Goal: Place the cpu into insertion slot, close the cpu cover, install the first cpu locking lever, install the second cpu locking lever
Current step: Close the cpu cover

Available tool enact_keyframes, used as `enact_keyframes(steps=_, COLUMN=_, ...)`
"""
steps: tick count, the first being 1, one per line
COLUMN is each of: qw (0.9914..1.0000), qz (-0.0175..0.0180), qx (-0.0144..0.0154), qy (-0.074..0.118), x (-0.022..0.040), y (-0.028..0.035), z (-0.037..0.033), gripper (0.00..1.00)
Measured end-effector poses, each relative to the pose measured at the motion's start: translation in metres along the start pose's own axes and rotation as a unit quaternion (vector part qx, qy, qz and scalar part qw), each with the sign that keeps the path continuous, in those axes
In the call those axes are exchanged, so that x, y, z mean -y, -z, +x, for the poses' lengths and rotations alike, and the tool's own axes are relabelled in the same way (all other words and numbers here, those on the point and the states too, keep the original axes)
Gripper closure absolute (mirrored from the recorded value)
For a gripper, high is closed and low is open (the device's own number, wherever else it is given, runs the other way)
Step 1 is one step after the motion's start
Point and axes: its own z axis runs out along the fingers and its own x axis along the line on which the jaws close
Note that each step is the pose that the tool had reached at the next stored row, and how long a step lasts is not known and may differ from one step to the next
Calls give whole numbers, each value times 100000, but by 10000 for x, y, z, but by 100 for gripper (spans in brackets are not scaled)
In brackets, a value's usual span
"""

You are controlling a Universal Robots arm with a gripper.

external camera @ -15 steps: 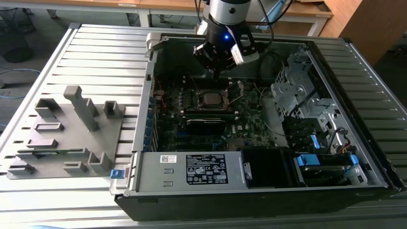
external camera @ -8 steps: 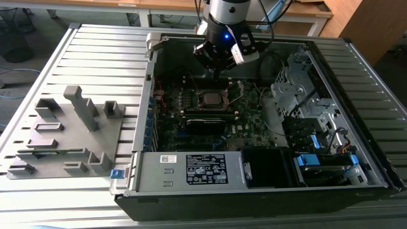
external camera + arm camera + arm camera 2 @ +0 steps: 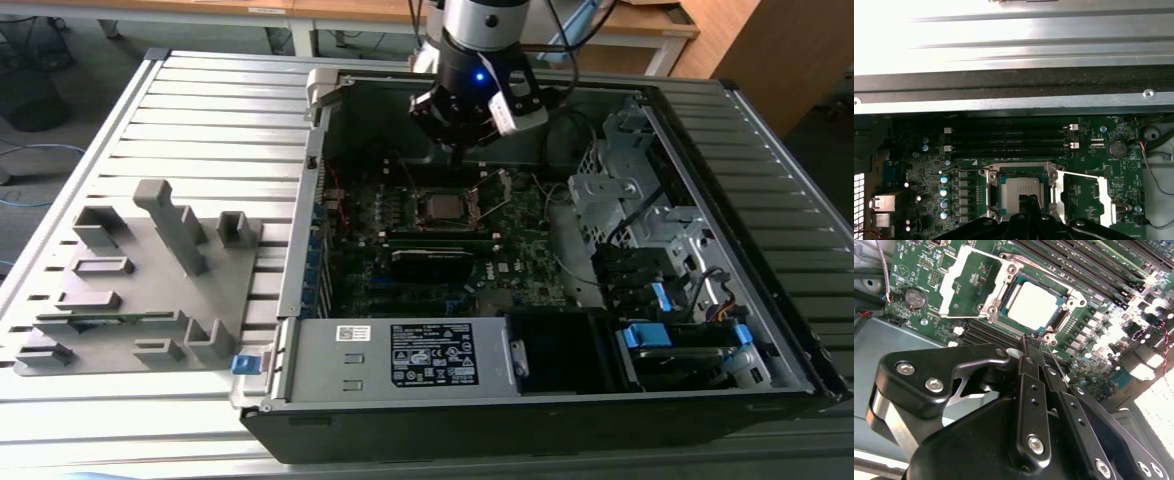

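So the chip is sitting flat in the socket, square with the rim, silver top facing up. I'd call that first step done. The cover isn't shut though. It's flipped fully open and lies back over the green board beside the socket, on the side toward the coin battery. You can see green board through its big window in the second wrist view.

The pincer has its two black fingers pressed together with nothing between them, as far as I can make out. Its tips hang just beside one corner of the socket, at the edge facing the memory slots near the case's far wall, a bit above the board rather than resting on it. In the exterior view it's well inside the computer case, between the socket and the far wall of the case.

The relation that matters, I think: from the tips, the chip is straight ahead and very close, while the open cover lies off to one side, toward the battery edge of the board. The cover's hinge edge runs along the socket side nearest the battery, so it folds over the chip across that line.

There's also a thin wire lever sticking out from the socket corner, over the open cover's near end. I can't tell if a second thin rod right by the fingers touches them.

The whole case sits on a slatted metal table.
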Motion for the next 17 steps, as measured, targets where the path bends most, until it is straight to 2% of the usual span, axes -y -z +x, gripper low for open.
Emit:
enact_keyframes(steps=5, qw=100000, qz=-2, qx=2, qy=-2, x=-2, y=-2, z=-44, gripper=89)
enact_keyframes(steps=13, qw=100000, qz=-5, qx=3, qy=-1, x=-2, y=-2, z=-49, gripper=89)
enact_keyframes(steps=17, qw=100000, qz=-1, qx=2, qy=-3, x=-3, y=-1, z=-77, gripper=89)
